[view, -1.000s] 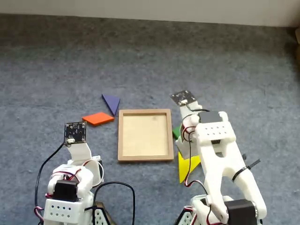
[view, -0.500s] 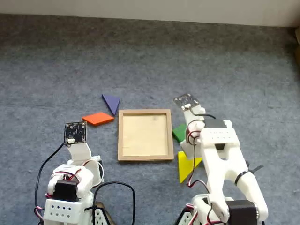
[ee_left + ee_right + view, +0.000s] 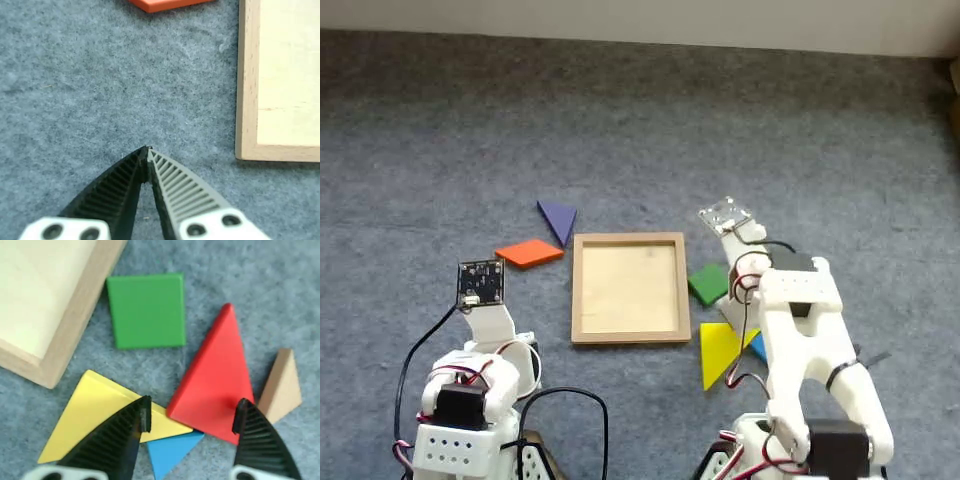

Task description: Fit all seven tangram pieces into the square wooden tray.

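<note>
Tray (image 3: 629, 239) bare: none of seven placed. Orange piece (image 3: 529, 253) and purple triangle (image 3: 558, 219) lie off one tray side. Green square (image 3: 146, 310), yellow triangle (image 3: 100, 415), blue triangle (image 3: 172, 450), red triangle (image 3: 217, 380) and tan triangle (image 3: 282, 385) lie off the opposite side. Right end effector (image 3: 192, 415) wide, empty, above that cluster. Left end effector (image 3: 147, 152) closed, empty, near a tray corner.

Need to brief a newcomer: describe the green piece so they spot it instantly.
Find the square wooden tray on the grey carpet. Off its edge on the right arm's side, the green piece lies with a corner right up against the frame. It alone there has four sides; its yellow, red and blue neighbours are triangles.
</note>
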Controlling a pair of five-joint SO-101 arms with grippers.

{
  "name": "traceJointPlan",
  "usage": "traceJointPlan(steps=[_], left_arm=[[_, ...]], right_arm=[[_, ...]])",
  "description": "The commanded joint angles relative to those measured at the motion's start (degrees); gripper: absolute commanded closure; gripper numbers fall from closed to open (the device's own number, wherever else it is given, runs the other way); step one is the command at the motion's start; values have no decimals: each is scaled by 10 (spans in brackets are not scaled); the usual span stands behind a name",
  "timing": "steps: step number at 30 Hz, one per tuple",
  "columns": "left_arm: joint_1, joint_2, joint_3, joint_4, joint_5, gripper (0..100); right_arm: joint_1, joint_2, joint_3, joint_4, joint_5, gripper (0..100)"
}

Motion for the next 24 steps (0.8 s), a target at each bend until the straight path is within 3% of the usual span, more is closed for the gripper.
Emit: traceJointPlan(steps=[1, 9, 18, 24], left_arm=[[7, -16, 11, 2, -3, 994], [7, -16, 11, 2, -3, 994], [7, -16, 11, 2, -3, 994], [7, -16, 11, 2, -3, 994]], right_arm=[[13, 78, -61, -7, 8, 735], [31, 226, -147, -7, 8, 755], [41, 239, -154, -7, 9, 826], [44, 238, -196, -6, 9, 941]])
